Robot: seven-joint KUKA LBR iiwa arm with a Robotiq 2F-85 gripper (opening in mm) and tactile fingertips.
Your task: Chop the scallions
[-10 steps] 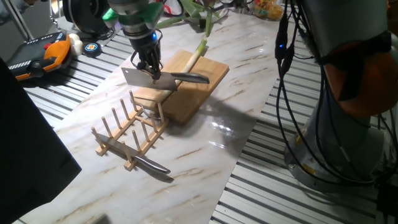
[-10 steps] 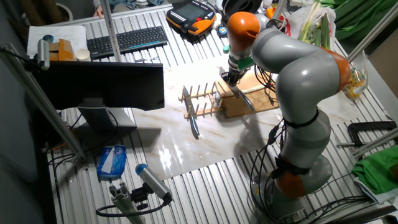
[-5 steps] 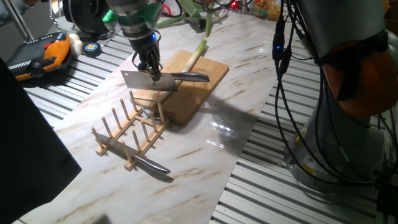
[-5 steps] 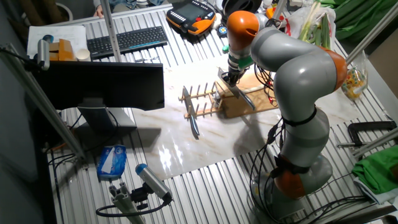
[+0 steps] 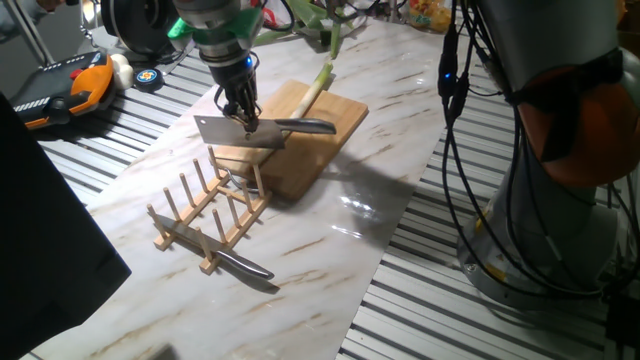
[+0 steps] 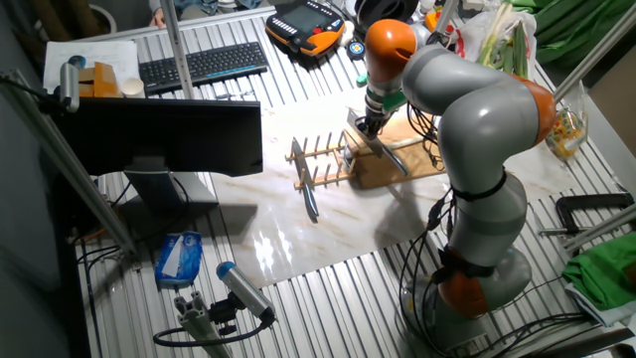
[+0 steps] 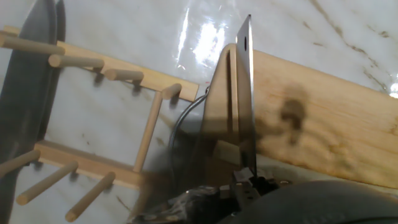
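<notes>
Gripper (image 5: 243, 118) clamped on the spine of a cleaver (image 5: 240, 131), blade held edge-down above the near end of the cutting board (image 5: 322, 140), handle pointing out across the board. Scallion (image 5: 314, 87) lying along the board, white end at the near end under the cleaver, green tops running off the far edge. Blade well apart from the stalk; no contact yet.

Step in hand, as judged: positioning the cleaver for a cut.

Procedure for a clean cut:
- Hold the blade directly above the white end of the stalk.
- Keep the blade upright and crosswise to the stalk; correct any tilt before descent.
- Lower straight down until the edge meets the wood, then lift clear.
- Index a little along the stalk toward the green tops and repeat.
- Keep clear of the wooden rack (image 5: 205, 215) standing just beside the near end of the board.

Risk, as judged: possible slip or twist of the blade under load, given a grip on the thin spine only.

Count:
- Scallion stalks: one. Cut chunks: none discernible.
- Cleavers: one.
- Cutting boards: one.
- Racks: one.
- Second knife (image 5: 244, 266): one, resting in the rack, between its pegs.
</notes>
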